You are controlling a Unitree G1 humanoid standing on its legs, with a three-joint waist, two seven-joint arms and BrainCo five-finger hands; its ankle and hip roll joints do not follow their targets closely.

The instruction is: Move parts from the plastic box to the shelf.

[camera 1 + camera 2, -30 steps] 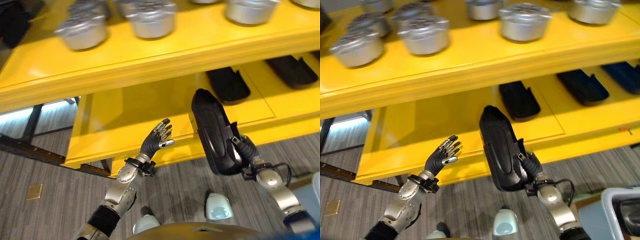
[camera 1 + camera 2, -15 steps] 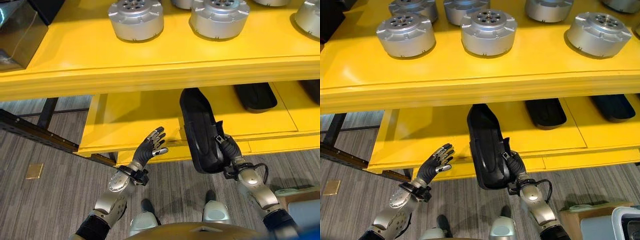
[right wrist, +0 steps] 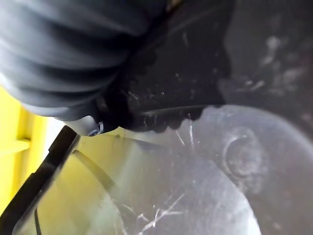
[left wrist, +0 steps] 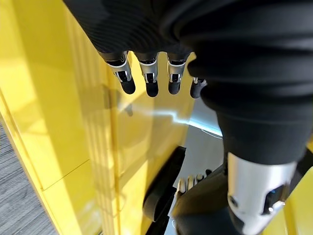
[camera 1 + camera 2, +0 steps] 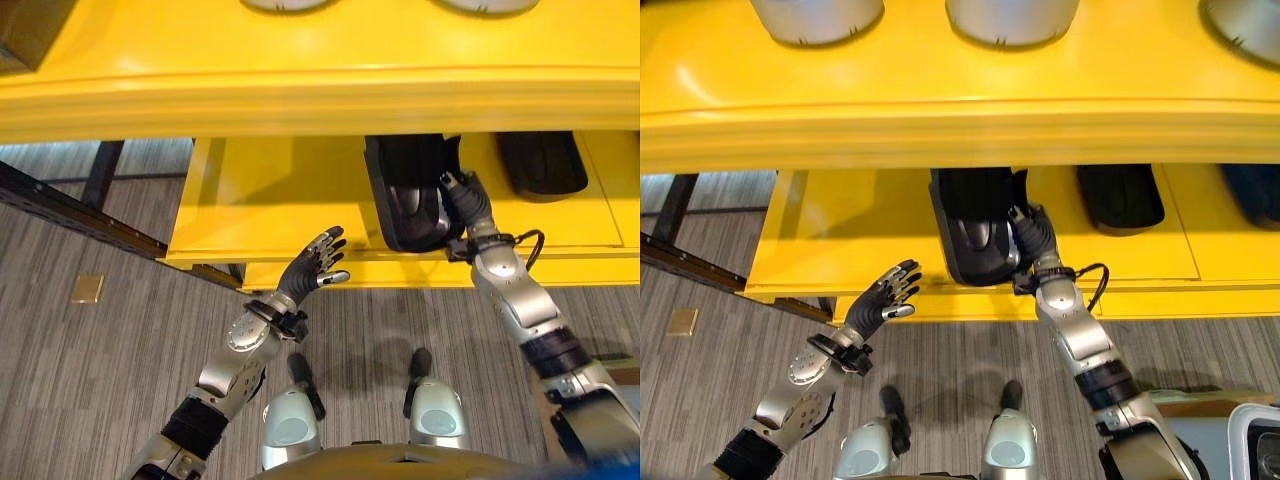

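Yellow shelf (image 5: 280, 200) over grey floor (image 5: 80, 380); right hand (image 5: 1033, 235) fingers clamped on black part (image 5: 975, 225); left hand (image 5: 308, 275) fingers apart

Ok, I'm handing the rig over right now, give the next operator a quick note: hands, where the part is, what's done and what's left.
Right hand: shut on the black part, which sits partly on the lower shelf, its near end at the front edge.
Left hand: open, empty, raised in front of the shelf's front edge.
Done: two other black parts already lie on the lower shelf to the right; silver round parts sit on the upper shelf.
Left: probably push this part fully in, release, withdraw the right hand, then fetch the next one.
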